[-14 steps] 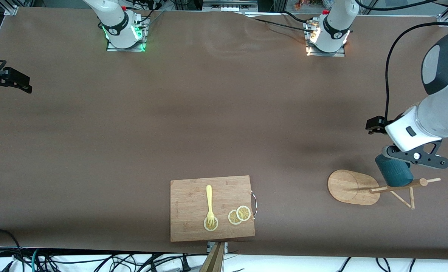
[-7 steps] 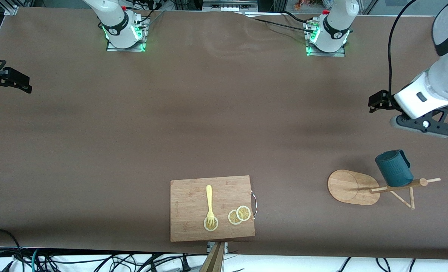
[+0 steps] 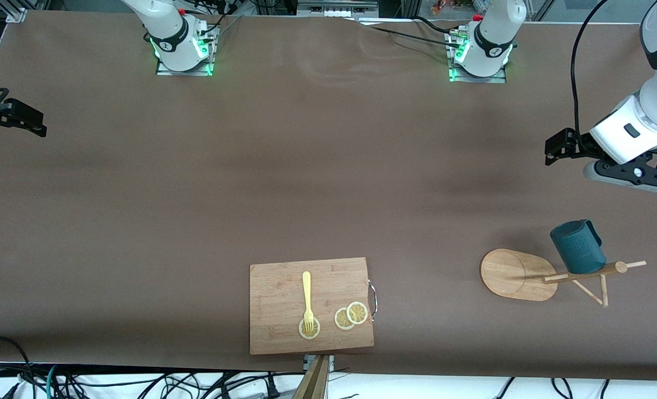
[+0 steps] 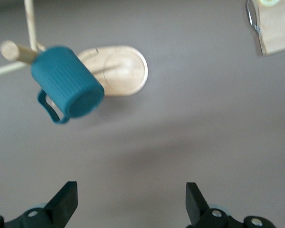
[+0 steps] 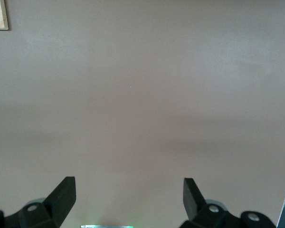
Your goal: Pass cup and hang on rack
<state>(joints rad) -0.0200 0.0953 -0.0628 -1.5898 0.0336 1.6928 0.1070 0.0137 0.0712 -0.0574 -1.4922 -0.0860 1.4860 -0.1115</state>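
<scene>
Cup [image 3: 577, 247] on rack [image 3: 519, 274], left pincer [image 4: 130, 202] apart

Dark teal ribbed cup [image 3: 577, 247] hanging by its handle on light wooden rack [image 3: 519, 275], near table's left-arm end

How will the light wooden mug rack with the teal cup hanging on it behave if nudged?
The light wooden mug rack probably slides rather than tips, given its broad flat base. The teal cup hangs off one peg, so it may swing or slip off. The thin pegs look fragile.
</scene>
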